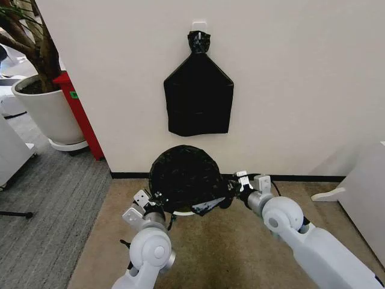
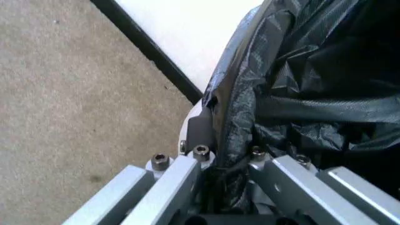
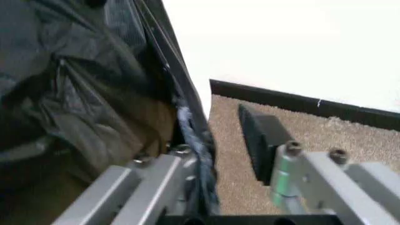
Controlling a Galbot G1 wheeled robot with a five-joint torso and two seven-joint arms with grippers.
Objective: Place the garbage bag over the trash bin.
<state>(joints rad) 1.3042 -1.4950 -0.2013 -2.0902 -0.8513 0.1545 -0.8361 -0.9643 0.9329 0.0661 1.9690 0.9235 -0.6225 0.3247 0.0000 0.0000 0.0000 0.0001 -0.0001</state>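
The black garbage bag (image 1: 183, 174) lies spread over the round mouth of the trash bin, whose cream rim (image 1: 180, 212) peeks out below it, on the carpet against the wall. My left gripper (image 1: 157, 198) is at the bin's left side. In the left wrist view it (image 2: 228, 136) is shut on a bunched edge of the garbage bag (image 2: 312, 79). At the bin's right side is my right gripper (image 1: 236, 188). There its jaws (image 3: 218, 136) stand open, with the bag's edge (image 3: 187, 122) lying against one finger and the other black pad (image 3: 256, 136) clear of it.
A flat black bundle (image 1: 198, 99) hangs from a wall hook above the bin. A large white plant pot (image 1: 45, 111) and a red stand (image 1: 81, 114) are at the left beyond the wall's corner. White furniture (image 1: 367, 186) stands at the right. Bare carpet lies between my arms.
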